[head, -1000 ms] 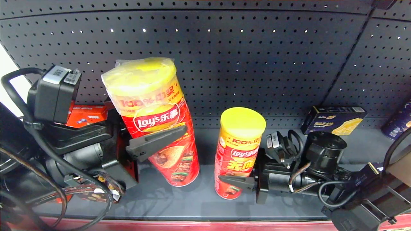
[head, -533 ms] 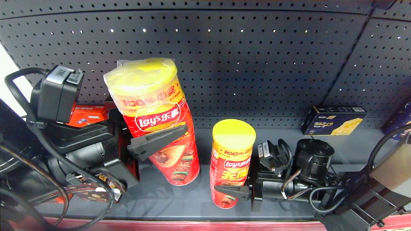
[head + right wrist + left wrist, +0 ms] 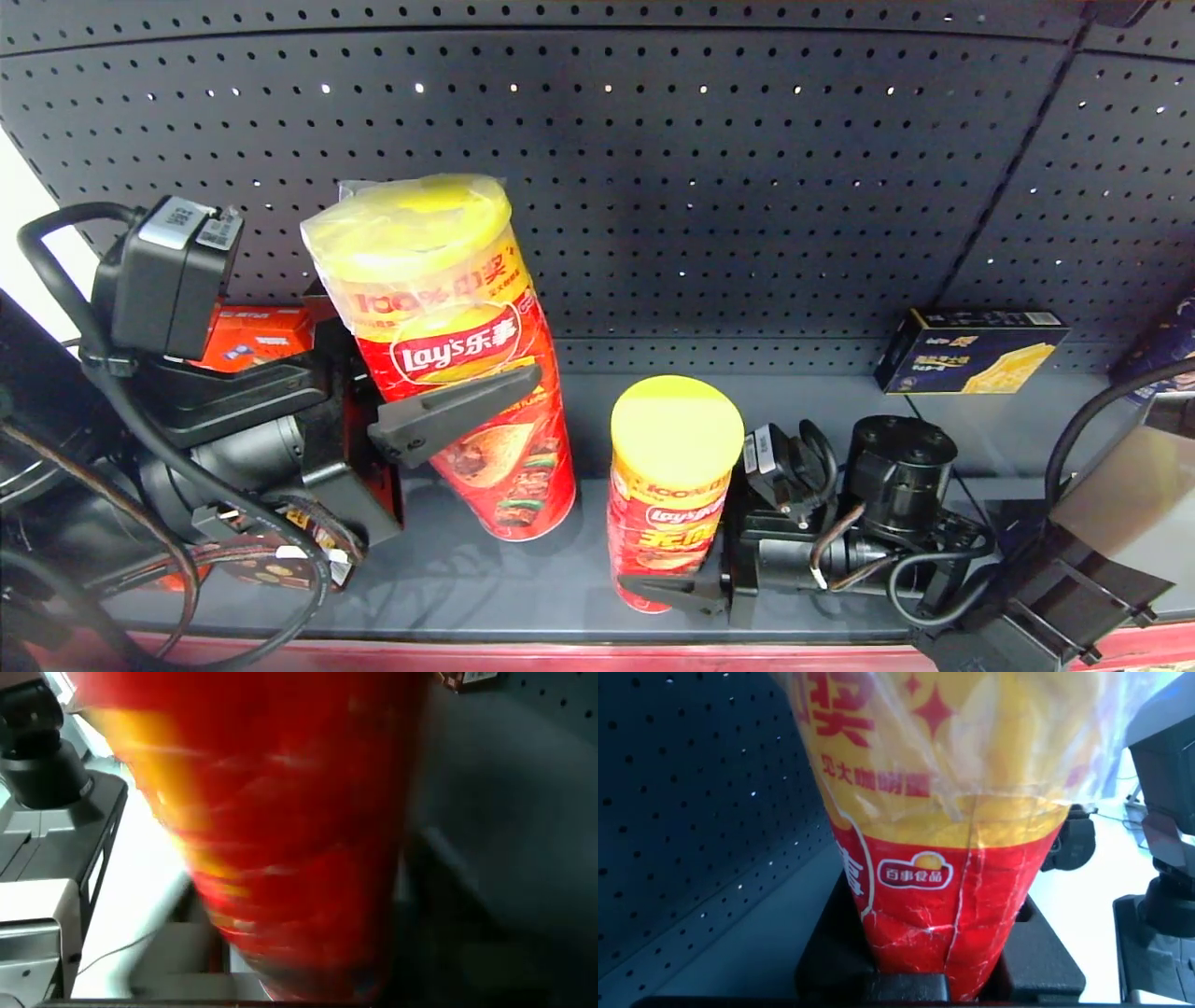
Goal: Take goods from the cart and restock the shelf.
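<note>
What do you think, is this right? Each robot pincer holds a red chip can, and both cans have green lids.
Not quite right. The lids are yellow, not green, as the head view shows. The left pincer holds the tall chip can, with its lid under clear plastic wrap. The right pincer is letting go of the shorter chip can, and its lid is bare.

Dark pegboard back panel (image 3: pixel 747 187), light specks through holes; grey shelf deck (image 3: pixel 579 579); red front lip (image 3: pixel 560 655).
</note>
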Tool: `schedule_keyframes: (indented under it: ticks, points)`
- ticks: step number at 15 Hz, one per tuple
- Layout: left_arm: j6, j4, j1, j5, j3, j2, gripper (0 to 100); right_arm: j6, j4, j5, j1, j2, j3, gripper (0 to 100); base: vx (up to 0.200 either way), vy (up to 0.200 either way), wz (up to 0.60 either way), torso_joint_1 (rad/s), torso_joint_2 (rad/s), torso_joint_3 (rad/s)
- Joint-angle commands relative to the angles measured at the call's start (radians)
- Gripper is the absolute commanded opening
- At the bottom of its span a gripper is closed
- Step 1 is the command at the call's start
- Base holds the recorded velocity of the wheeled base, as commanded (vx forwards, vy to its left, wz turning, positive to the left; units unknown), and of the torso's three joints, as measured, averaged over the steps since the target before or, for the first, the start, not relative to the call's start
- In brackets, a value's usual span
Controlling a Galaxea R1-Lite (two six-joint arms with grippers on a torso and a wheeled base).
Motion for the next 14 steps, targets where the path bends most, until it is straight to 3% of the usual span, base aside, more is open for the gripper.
schedule_keyframes:
  ticks: [1,8,11,12,14]
  points:
    - [0.0,-0.001,0.002,0.0,0.0,0.0,0,-0.001,0.0,0.0,-0.006,-0.016,0.011,100,0.0,0.0,0.0,0.0,0.0,0.0]
    - [0.0,-0.001,0.002,0.0,-0.001,-0.001,0,0.001,0.012,0.0,-0.092,-0.333,0.209,100,0.0,0.0,0.0,0.0,0.0,0.0]
    - [0.0,-0.001,0.002,0.0,0.0,-0.005,0,0.01,0.015,0.0,-0.209,-0.543,0.365,100,0.0,0.0,0.0,0.0,0.0,0.0]
    - [0.0,-0.001,0.002,0.0,0.0,-0.005,0,0.01,0.015,0.0,-0.209,-0.543,0.365,100,0.0,0.0,0.0,0.0,0.0,0.0]
    - [0.0,-0.001,0.003,0.003,0.002,-0.006,0,0.075,0.015,-0.028,-0.348,-0.709,0.492,100,0.0,0.0,0.0,0.0,0.0,0.0]
